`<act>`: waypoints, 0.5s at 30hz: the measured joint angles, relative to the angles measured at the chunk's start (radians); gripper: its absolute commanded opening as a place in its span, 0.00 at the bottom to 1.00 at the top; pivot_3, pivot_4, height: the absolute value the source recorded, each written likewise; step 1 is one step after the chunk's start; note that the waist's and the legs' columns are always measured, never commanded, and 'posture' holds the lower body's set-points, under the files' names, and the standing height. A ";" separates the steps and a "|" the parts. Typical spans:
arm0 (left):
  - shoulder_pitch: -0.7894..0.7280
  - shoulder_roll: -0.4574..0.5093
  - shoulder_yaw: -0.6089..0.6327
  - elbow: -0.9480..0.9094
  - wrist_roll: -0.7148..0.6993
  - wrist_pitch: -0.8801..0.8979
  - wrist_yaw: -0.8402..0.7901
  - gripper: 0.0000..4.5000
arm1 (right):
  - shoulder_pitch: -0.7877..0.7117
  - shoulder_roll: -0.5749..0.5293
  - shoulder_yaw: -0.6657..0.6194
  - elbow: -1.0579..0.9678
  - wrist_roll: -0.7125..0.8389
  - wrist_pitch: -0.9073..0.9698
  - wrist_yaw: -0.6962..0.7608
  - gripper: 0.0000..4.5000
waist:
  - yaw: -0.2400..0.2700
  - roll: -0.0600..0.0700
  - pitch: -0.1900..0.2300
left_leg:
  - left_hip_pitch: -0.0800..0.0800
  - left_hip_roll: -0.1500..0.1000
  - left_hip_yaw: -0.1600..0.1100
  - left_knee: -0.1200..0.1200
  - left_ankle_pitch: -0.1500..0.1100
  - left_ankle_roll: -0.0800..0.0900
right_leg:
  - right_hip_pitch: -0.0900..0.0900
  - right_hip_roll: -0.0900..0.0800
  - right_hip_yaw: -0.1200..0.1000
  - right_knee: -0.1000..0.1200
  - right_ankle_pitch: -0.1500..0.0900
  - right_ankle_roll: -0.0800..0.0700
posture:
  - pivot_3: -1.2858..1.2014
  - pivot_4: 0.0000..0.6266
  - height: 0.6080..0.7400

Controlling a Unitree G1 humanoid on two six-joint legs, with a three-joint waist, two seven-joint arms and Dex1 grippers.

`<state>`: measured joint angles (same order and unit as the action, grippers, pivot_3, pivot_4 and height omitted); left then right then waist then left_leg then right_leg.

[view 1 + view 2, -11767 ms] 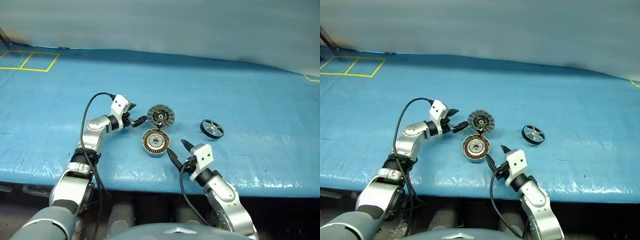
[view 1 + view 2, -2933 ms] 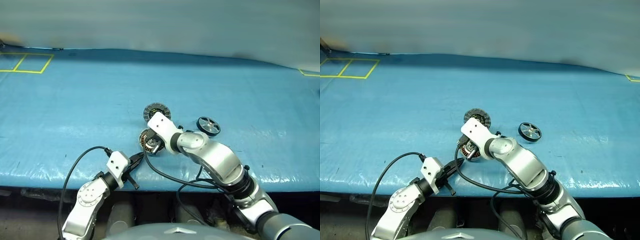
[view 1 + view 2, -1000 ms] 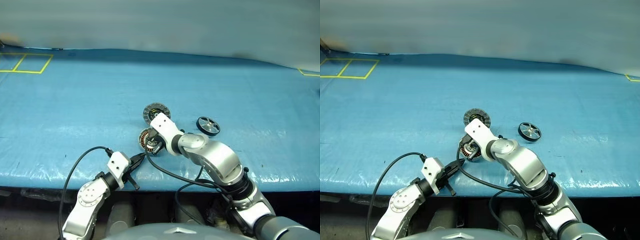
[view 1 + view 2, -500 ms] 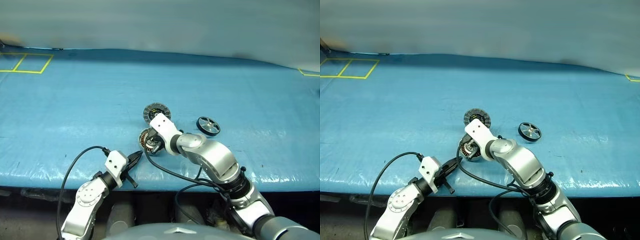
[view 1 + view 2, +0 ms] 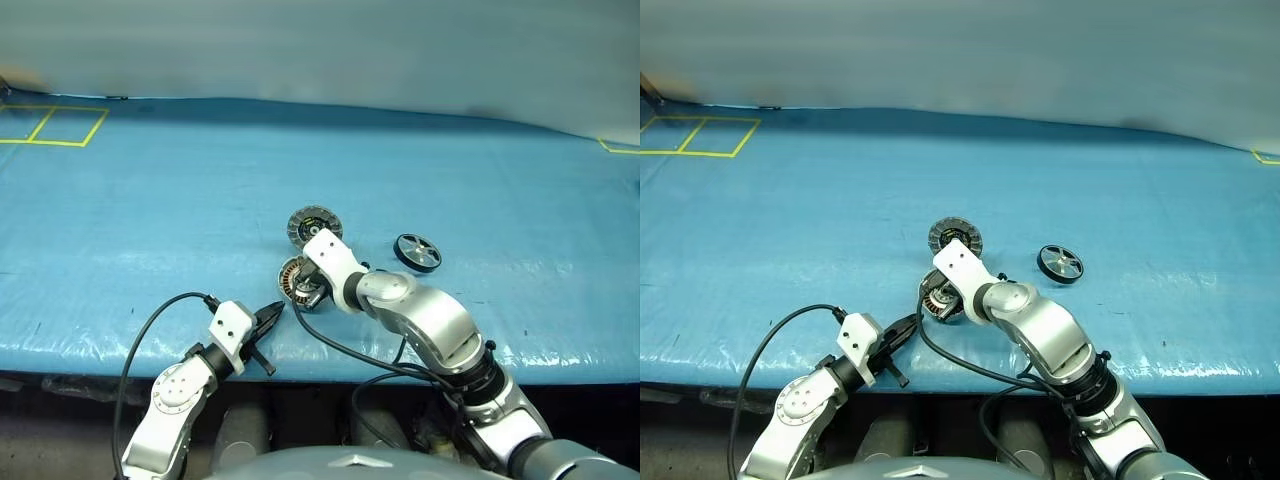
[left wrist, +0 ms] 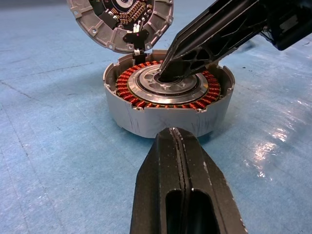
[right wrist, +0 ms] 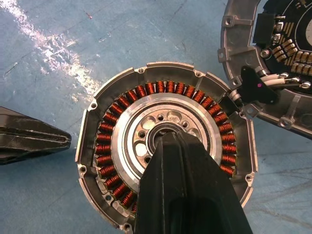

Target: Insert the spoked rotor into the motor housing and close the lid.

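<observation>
The motor housing, a silver cup with copper windings, lies on the blue cover near the front edge. Its lid stands hinged open on the far side, inner face showing. My right gripper is shut, and its tips rest in the housing's central hub with nothing held. Just short of the housing's near wall, my left gripper is shut and empty and points at it. The spoked rotor, a small black wheel, lies flat to the right of the housing, apart from both grippers.
The blue cover spans the whole table, and its front edge runs just behind my left gripper. Yellow tape squares mark the far left corner. Black cables hang from both wrists.
</observation>
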<state>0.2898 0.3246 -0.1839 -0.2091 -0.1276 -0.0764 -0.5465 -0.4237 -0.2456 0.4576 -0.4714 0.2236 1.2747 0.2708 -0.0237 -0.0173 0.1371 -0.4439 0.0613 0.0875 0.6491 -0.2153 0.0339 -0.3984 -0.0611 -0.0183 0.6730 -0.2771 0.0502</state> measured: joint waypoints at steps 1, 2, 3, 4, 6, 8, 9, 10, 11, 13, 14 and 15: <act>0.001 0.000 0.000 0.000 0.000 0.000 0.000 0.00 | 0.013 0.001 -0.013 -0.014 0.012 0.000 0.008 0.01 | 0.000 0.000 0.000 | 0.000 0.000 0.000 0.000 0.000 0.000 | 0.000 0.000 0.000 0.000 0.000 0.000 | 0.52 0.24 1.00; 0.001 0.001 0.001 0.000 0.000 0.000 0.000 0.00 | 0.016 0.002 -0.024 -0.025 0.022 0.001 0.015 0.01 | 0.000 0.000 0.000 | 0.000 0.000 0.000 0.000 0.000 0.000 | 0.000 0.000 0.000 0.000 0.000 0.000 | 0.52 0.24 1.00; 0.001 0.001 0.000 0.000 0.000 0.000 0.000 0.00 | 0.017 0.004 -0.038 -0.037 0.030 0.002 0.019 0.01 | 0.000 0.000 0.000 | 0.000 0.000 0.000 0.000 0.000 0.000 | 0.000 0.000 0.000 0.000 0.000 0.000 | 0.52 0.24 1.00; 0.000 0.001 0.000 0.000 0.000 0.000 0.000 0.00 | 0.016 0.002 -0.053 -0.053 0.038 0.002 0.024 0.01 | -0.001 0.000 0.000 | 0.000 0.000 0.000 0.000 0.000 0.000 | 0.000 0.000 0.000 0.000 0.000 0.000 | 0.52 0.24 1.00; 0.000 0.001 0.000 0.000 0.000 0.000 0.000 0.00 | 0.014 -0.003 -0.093 -0.081 0.055 0.007 0.034 0.01 | 0.000 0.000 0.000 | 0.000 0.000 0.000 0.000 0.000 0.000 | 0.000 0.000 0.000 0.000 0.000 0.000 | 0.52 0.24 1.00; 0.000 0.002 0.001 0.000 0.000 0.000 0.000 0.00 | 0.003 -0.007 -0.156 -0.105 0.065 0.018 0.035 0.01 | 0.001 0.000 0.000 | 0.000 0.000 0.000 0.000 0.000 0.000 | 0.000 0.000 0.000 0.000 0.000 0.000 | 0.52 0.24 1.00; 0.001 0.002 0.001 0.000 0.000 0.000 0.000 0.00 | -0.005 -0.013 -0.187 -0.112 0.067 0.021 0.034 0.01 | 0.002 0.000 0.000 | 0.000 0.000 0.000 0.000 0.000 0.000 | 0.000 0.000 0.000 0.000 0.000 0.000 | 0.52 0.24 1.00; 0.001 0.002 0.001 0.000 0.000 0.000 0.000 0.00 | -0.010 -0.025 -0.215 -0.117 0.070 0.023 0.035 0.01 | 0.003 0.000 0.000 | 0.000 0.000 0.000 0.000 0.000 0.000 | -0.001 0.000 0.000 0.000 0.000 0.000 | 0.52 0.24 1.00; 0.002 0.002 0.001 0.000 0.000 0.000 0.000 0.00 | -0.014 -0.038 -0.233 -0.119 0.071 0.025 0.035 0.01 | 0.004 0.000 0.000 | 0.000 0.000 0.000 0.000 0.000 0.000 | -0.001 0.000 0.000 0.000 0.000 0.000 | 0.52 0.24 1.00; 0.003 0.002 0.001 0.000 0.000 0.000 0.000 0.00 | -0.019 -0.081 -0.277 -0.113 0.067 0.045 0.030 0.01 | 0.004 0.000 0.000 | 0.000 0.000 0.000 0.001 0.000 0.000 | -0.001 0.000 0.000 0.000 0.000 -0.001 | 0.52 0.24 1.00; 0.005 0.002 0.001 0.000 0.000 0.000 0.000 0.00 | -0.019 -0.090 -0.306 -0.098 0.056 0.050 0.019 0.01 | 0.004 0.000 0.000 | 0.000 0.000 0.000 0.000 0.000 0.000 | 0.000 0.000 0.000 0.000 0.000 -0.001 | 0.52 0.24 1.00; 0.005 0.002 0.001 0.000 0.000 0.000 0.000 0.00 | -0.019 -0.096 -0.334 -0.079 0.047 0.056 0.001 0.01 | 0.004 0.000 0.000 | 0.000 0.000 0.000 0.000 0.000 0.000 | 0.001 0.000 0.000 0.000 0.000 -0.001 | 0.52 0.24 1.00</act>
<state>0.2949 0.3264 -0.1827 -0.2092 -0.1278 -0.0764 -0.5465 -0.4427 -0.3418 0.1238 -0.5504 0.2703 1.3311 0.2718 -0.0194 -0.0172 0.1372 -0.4441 0.0611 0.0876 0.6495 -0.2153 0.0339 -0.3972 -0.0614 -0.0179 0.6731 -0.2775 0.0493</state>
